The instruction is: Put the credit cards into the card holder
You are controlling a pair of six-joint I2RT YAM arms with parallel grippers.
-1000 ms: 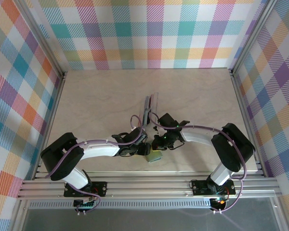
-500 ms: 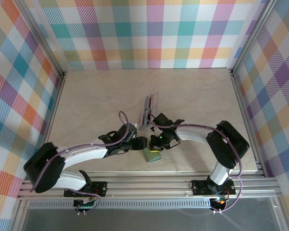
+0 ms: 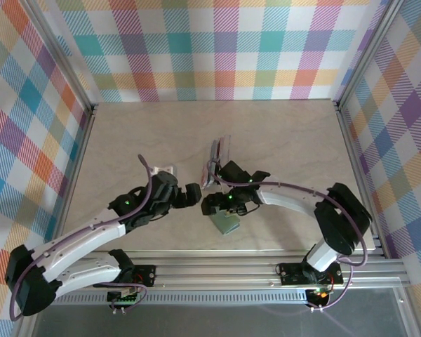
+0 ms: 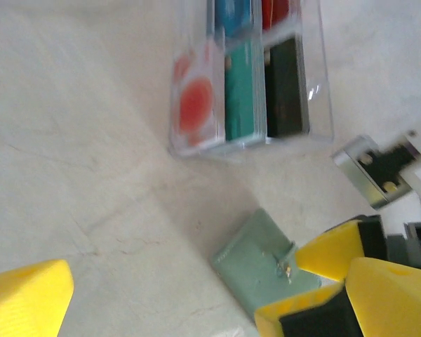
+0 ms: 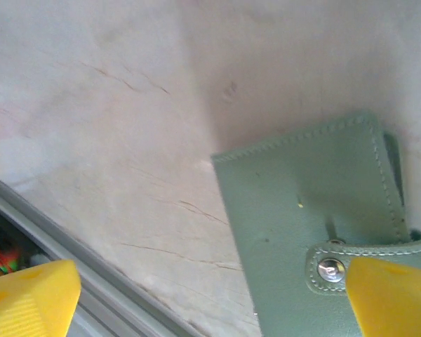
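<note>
Top view first: both arms reached in toward the middle of the table [image 3: 126, 133]. The left gripper [image 3: 194, 194] and right gripper [image 3: 209, 205] ended up nearly nose to nose. The card holder [image 3: 226, 224] lay flat on the table just in front of the right gripper, close to the near edge, and I couldn't see either gripper holding it. The clear tray [image 3: 217, 156] sat just beyond the 2 grippers, looking tipped up on its side.

Left wrist cam, a bit blurry: the left gripper [image 4: 203, 302] had its 2 yellow fingers way out at opposite edges of the shot, so the jaws were spread wide with nothing pinched. The clear tray [image 4: 316, 77] was up top with the credit cards [image 4: 240, 91] in it: 1 red and white, 1 teal and 1 dark side by side, plus more teal and red behind those. The grey-green card holder [image 4: 256, 263] lay on the table below the tray, apart from it.

Right wrist cam: the right gripper [image 5: 210, 295] was spread wide too, gripping nothing. The card holder [image 5: 302, 217] lay closed and flat, snap tab undone, with 1 yellow fingertip right beside the snap. The metal rail [image 5: 63, 256] ran across the lower left corner.
</note>
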